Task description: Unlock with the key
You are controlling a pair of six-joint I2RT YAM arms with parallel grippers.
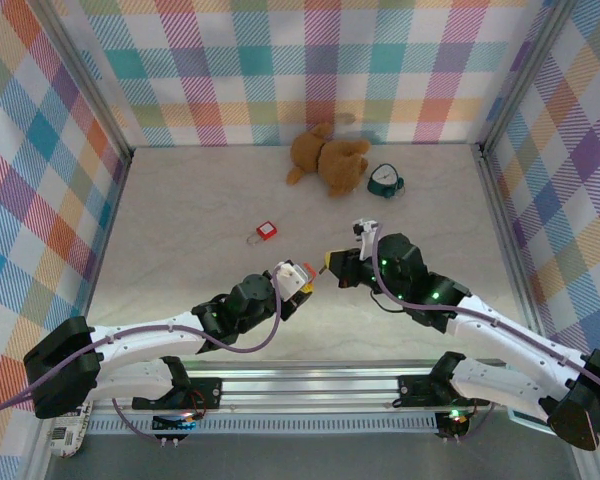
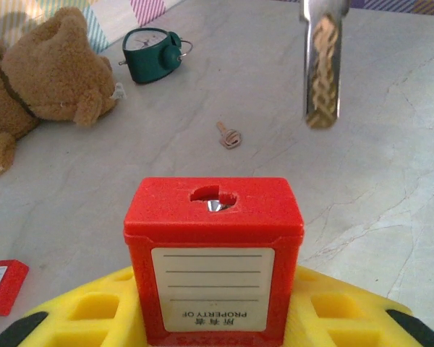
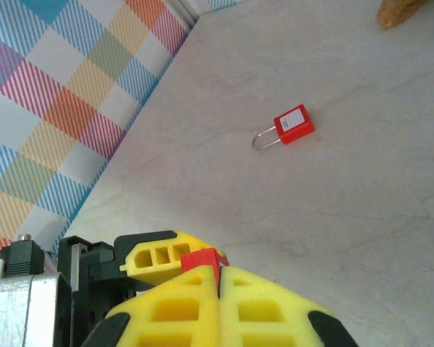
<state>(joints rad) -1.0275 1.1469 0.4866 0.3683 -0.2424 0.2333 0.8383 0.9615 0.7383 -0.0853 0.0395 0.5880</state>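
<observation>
My left gripper (image 1: pixel 292 283) (image 2: pixel 213 322) is shut on a red padlock (image 2: pixel 213 246) (image 1: pixel 302 274) with a white label. The padlock's keyhole (image 2: pixel 213 196) faces away from the wrist. The key (image 2: pixel 322 65) is a silvery blade hanging in the air above and to the right of the keyhole, apart from it. Its head is cut off by the top of the left wrist view. My right gripper (image 1: pixel 330 266) (image 3: pixel 218 278) is shut, its yellow fingers (image 3: pixel 275 303) pressed together just short of the padlock's red corner (image 3: pixel 200 259). The key sits at its tip.
A second red padlock (image 1: pixel 266 231) (image 3: pixel 293 126) lies on the table to the left. A teddy bear (image 1: pixel 328 158) (image 2: pixel 36 79) and a green clock (image 1: pixel 385 180) (image 2: pixel 150 54) sit at the back. A small tan key-shaped piece (image 2: pixel 229 136) lies on the table beyond the held padlock.
</observation>
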